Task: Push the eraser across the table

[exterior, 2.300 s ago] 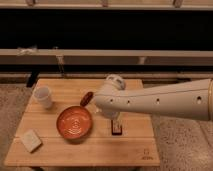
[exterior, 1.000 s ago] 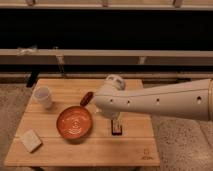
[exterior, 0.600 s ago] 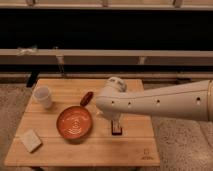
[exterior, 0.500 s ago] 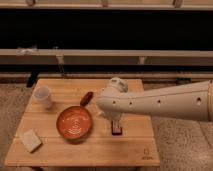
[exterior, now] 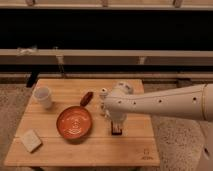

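Note:
The eraser [exterior: 116, 132], a small dark block with a tan face, lies on the light-wood table [exterior: 125, 150] just right of the orange pan. My white arm reaches in from the right, and the gripper [exterior: 116, 123] points straight down right over the eraser, still several centimetres above its top. The gripper's body hides the upper part of the eraser.
An orange pan [exterior: 74, 123] with a reddish-brown handle [exterior: 87, 98] sits left of the eraser. A white cup [exterior: 43, 96] stands at the far left, and a pale beige block [exterior: 31, 140] lies near the front left corner. A rail runs behind the table.
The arm's wrist has dipped slightly toward the table over the eraser. The eraser, pan, cup and block have stayed where they were.

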You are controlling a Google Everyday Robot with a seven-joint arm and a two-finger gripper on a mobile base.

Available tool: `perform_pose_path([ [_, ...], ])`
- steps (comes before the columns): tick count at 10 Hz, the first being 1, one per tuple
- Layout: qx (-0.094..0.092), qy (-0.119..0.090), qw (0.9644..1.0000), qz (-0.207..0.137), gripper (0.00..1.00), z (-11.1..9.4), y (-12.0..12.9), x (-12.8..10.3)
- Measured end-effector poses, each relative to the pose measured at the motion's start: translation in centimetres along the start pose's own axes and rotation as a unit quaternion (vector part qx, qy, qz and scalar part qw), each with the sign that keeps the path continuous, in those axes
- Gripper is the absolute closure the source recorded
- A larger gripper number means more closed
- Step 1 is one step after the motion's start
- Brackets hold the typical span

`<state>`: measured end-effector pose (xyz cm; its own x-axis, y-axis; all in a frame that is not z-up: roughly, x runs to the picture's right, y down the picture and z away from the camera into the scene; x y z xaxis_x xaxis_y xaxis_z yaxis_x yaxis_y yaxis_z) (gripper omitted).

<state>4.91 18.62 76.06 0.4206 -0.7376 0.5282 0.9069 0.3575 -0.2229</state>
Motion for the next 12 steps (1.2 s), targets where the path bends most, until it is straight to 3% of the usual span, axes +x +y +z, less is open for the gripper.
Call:
perform_pose_path([
  [2,-0.007,-0.008,0.9999,0.001,0.75,2.1,0.7,-0.5],
  [5,-0.015,-0.018,0.9997,0.007,0.99,4.7,2.2,-1.4],
  [9,-0.020,-0.030,0.9993,0.010,1.00,6.5,3.0,-2.3],
  [12,-0.021,-0.030,0.9993,0.010,1.00,6.2,3.2,-2.3],
])
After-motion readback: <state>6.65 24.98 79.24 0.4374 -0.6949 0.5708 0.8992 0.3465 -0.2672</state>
